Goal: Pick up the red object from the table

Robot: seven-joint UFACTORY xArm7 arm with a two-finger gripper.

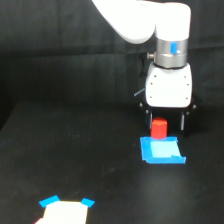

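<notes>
one red object (159, 128), one blue square (162, 150), one white patch (65, 212), one gripper (166, 121).

Matt black table (60, 165), cloth backdrop (50, 50)

Raised oblique view over table (75, 160)

red object (159, 128) between pincer (166, 121) fingers, above square (161, 150) on table (75, 160)
</notes>
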